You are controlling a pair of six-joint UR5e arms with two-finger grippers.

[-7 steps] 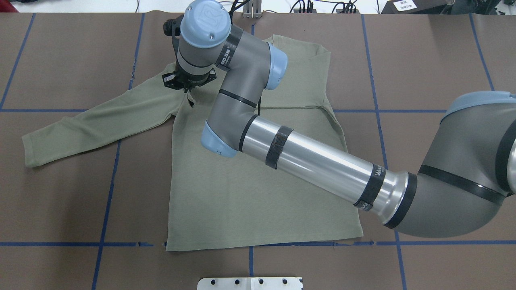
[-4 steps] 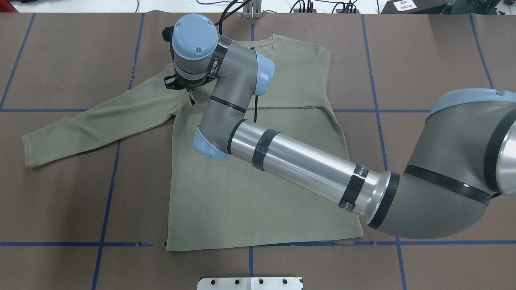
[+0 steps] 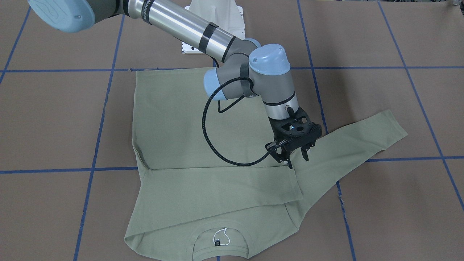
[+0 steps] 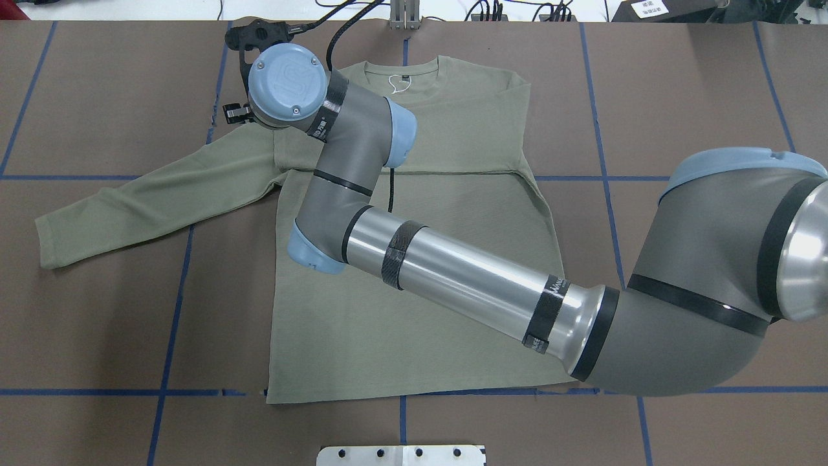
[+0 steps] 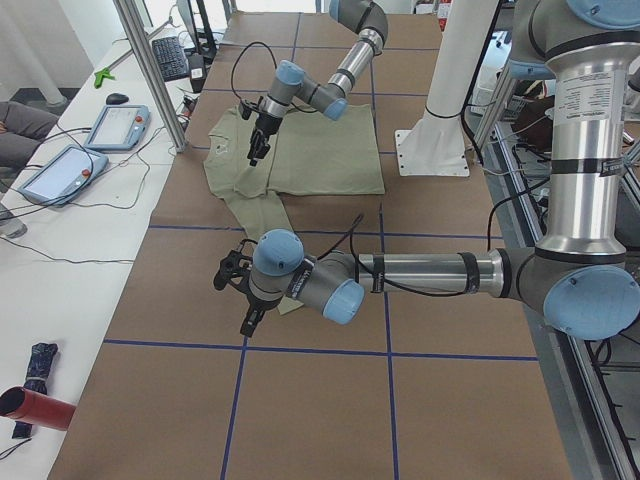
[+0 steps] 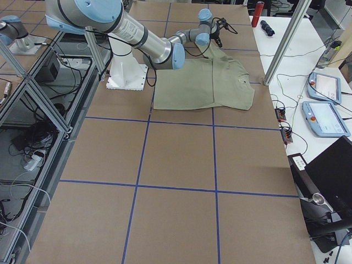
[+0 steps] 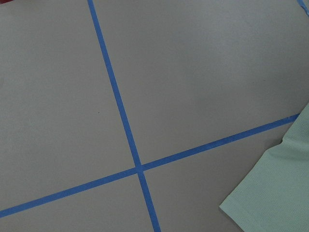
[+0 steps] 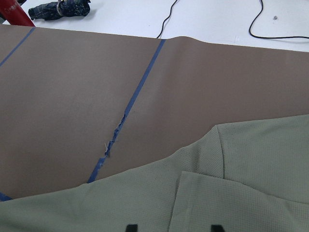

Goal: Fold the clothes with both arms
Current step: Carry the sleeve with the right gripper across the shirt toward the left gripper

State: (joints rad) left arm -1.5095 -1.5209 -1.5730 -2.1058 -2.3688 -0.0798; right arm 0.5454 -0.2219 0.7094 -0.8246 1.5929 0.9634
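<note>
Closest to the robot's base, at the white mounting plate point(image 4: 401, 455), I have the hem point(image 4: 388, 391) of the green shirt point(image 4: 362, 349) lying along a blue tape line point(image 4: 174, 291) on the brown table point(image 4: 97, 323). The shirt is spread flat, body square to the grid and neck pointing away from the base.

Out toward the robot's left, one sleeve point(image 4: 142, 200) lies stretched out at a slant, its cuff point(image 4: 48, 243) flat on the table. The left arm point(image 5: 420, 272) reaches out high at that end, with the left gripper point(image 5: 250, 322) well above the table, off beyond the shirt's edge. I only catch it in the side view, so I cannot tell how its jaws stand. Its wrist camera gives me the tape crossing and a corner of the cuff at the frame's edge.

Further in, the right arm point(image 4: 466, 285) crosses over the shirt's body from the robot's right. The other sleeve point(image 3: 217, 188) is folded flat across the chest.

Beyond that fold, the right gripper point(image 3: 298, 162) hangs over the shoulder where the stretched sleeve joins the body. Its fingers point(image 8: 130, 227) are spread apart with nothing between them; whether a tip touches the cloth I cannot tell.

Farthest out, the ribbed collar point(image 4: 401, 68) lies at the table's far side, with the small black label point(image 4: 405, 79) and its white string point(image 4: 394, 84) showing inside the neck.
</note>
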